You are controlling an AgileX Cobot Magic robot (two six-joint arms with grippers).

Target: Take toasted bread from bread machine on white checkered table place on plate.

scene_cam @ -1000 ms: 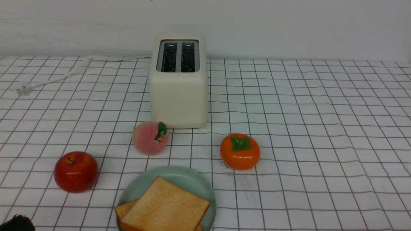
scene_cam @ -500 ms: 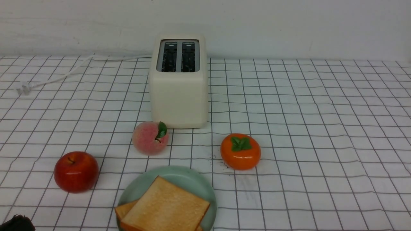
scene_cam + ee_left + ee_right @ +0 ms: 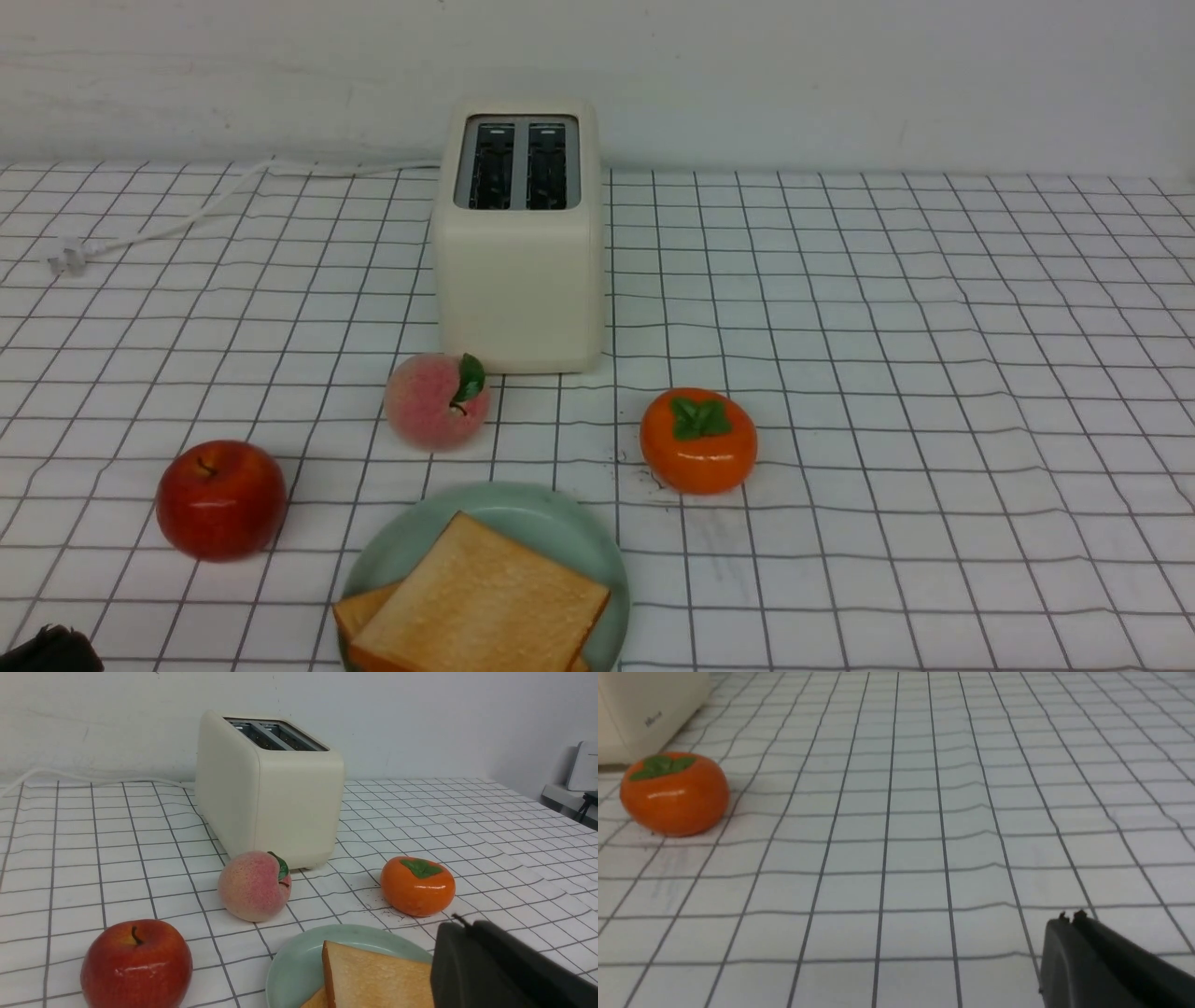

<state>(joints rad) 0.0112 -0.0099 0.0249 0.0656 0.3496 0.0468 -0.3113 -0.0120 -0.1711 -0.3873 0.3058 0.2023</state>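
Golden toasted bread (image 3: 481,607) unmoved on plate (image 3: 551,518)

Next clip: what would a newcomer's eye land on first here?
Probably the boxy cream-white toaster standing at the back of the white checkered table, both slots empty. Then the golden-tan toast slices stacked on the pale mint-green plate at the near edge. Three bright fruits sit between them: a red apple to the left, a pink peach before the toaster, an orange persimmon to the right.

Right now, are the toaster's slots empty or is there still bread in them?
Empty. The bread machine shows only dark metal in both slots, and the toasted bread lies stacked on the plate.
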